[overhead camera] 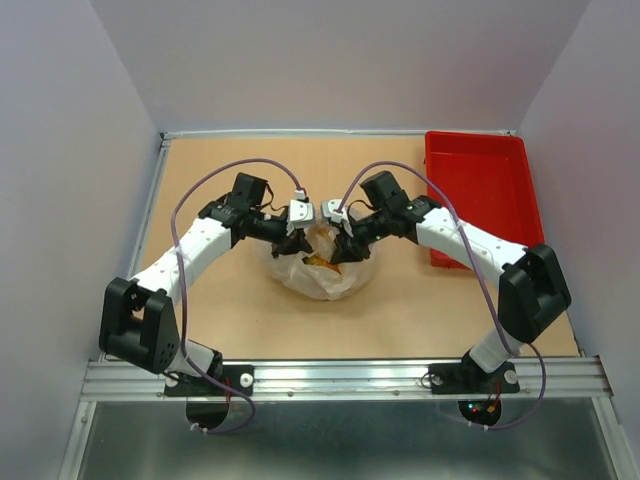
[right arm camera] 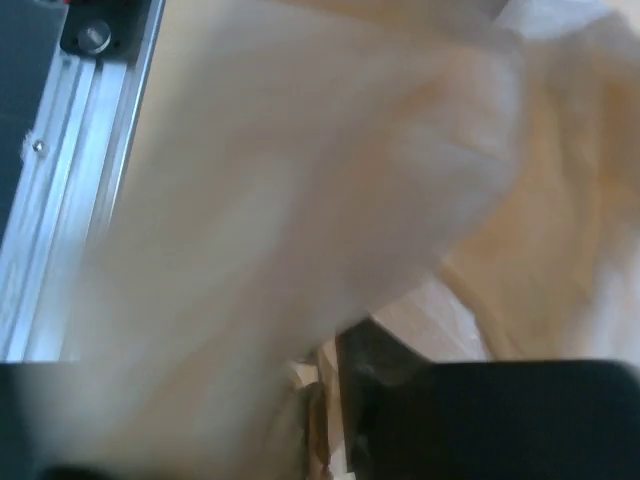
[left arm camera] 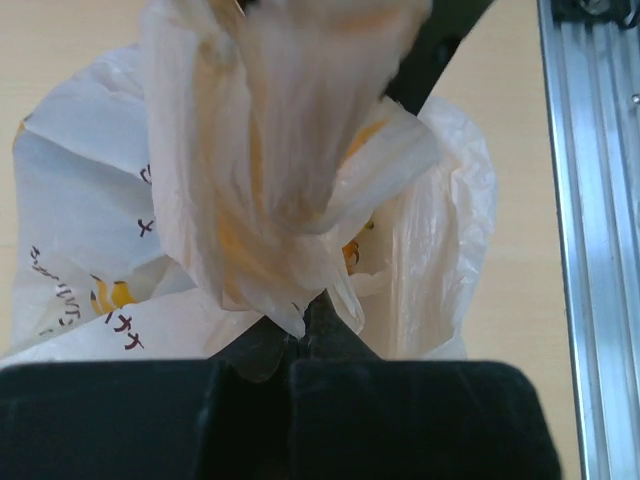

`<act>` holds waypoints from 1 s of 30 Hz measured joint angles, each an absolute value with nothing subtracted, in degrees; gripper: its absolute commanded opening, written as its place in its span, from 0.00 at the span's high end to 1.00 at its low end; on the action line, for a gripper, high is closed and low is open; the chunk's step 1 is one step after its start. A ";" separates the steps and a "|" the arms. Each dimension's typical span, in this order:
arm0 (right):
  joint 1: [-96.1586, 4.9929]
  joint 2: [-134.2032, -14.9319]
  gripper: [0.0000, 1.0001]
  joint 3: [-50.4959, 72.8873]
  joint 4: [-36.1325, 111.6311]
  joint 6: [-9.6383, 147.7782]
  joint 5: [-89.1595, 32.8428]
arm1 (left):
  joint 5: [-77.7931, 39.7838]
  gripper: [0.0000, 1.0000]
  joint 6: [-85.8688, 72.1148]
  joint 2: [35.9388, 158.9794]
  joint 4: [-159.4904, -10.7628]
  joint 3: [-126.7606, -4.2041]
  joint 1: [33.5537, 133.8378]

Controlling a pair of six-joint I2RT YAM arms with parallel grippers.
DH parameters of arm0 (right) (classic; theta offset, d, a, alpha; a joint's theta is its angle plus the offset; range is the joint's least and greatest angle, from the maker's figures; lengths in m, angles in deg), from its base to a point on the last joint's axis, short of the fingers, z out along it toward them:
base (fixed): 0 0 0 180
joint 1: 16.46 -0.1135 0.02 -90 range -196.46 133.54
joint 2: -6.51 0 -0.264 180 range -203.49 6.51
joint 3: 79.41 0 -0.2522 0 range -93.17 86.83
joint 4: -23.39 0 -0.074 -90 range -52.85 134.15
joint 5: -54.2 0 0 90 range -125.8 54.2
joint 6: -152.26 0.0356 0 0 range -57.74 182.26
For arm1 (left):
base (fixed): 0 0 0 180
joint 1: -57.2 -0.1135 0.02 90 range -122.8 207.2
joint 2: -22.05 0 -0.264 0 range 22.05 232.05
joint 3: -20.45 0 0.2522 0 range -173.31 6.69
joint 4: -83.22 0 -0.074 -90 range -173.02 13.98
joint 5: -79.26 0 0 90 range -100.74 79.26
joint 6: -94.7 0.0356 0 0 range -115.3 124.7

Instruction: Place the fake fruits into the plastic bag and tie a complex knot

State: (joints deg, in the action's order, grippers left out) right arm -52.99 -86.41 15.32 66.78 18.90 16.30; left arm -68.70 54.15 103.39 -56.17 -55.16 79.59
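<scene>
Plainly, the thin translucent whitish plastic bag (overhead camera: 320,275) sits as a rounded heap at the middle of the tan table (overhead camera: 220,180), its gathered top pointing upward. Its dark printed characters (left arm camera: 125,325) are too creased to read. The left gripper (left arm camera: 305,335) pinches that gathered film; whether the right gripper (overhead camera: 341,240) grips it, I cannot tell.

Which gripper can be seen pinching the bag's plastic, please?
The left gripper: it is shut on a gathered bunch of the plastic bag; the right gripper's view is blurred.
</scene>
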 measured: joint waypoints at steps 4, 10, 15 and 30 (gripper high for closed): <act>-51.85 -86.11 0.19 15.30 66.85 24.43 16.45 | -66.56 1.00 54.07 100.86 -58.07 -51.33 79.41; -49.19 -79.88 0.16 16.55 65.91 31.78 15.27 | -65.75 1.00 46.05 97.16 -64.96 -48.71 78.04; -47.07 -71.64 0.19 19.30 64.81 37.00 14.59 | -65.75 1.00 39.38 97.19 -69.37 -48.27 77.01; -40.16 -62.83 0.00 27.11 64.92 42.22 9.94 | -66.25 1.00 32.71 97.19 -72.96 -48.19 76.64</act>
